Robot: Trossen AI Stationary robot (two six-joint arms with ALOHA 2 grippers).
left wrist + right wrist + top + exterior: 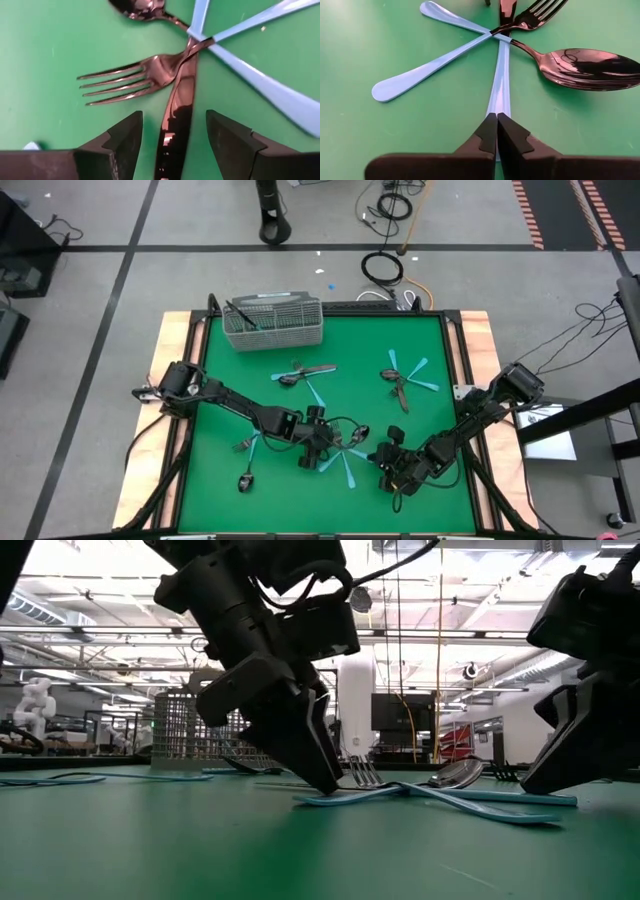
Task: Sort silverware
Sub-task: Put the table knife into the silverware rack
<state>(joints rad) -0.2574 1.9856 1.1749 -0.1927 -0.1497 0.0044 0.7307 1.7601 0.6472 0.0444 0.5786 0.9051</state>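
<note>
green table [420, 340], light-blue handles [420, 75], dark fork [125, 82]

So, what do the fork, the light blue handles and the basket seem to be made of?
The fork looks like dark polished metal: it mirrors its surroundings sharply. The light blue handles look like matt plastic, probably: even colour, only a soft sheen. The basket appears to be grey wire mesh, likely metal: a see-through grid. The surface under them seems a green mat, material unclear.

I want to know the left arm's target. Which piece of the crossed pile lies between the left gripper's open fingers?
The dark knife blade lies between the left gripper's fingers. The dark fork, spoon and blue handles lie beyond them.
</note>
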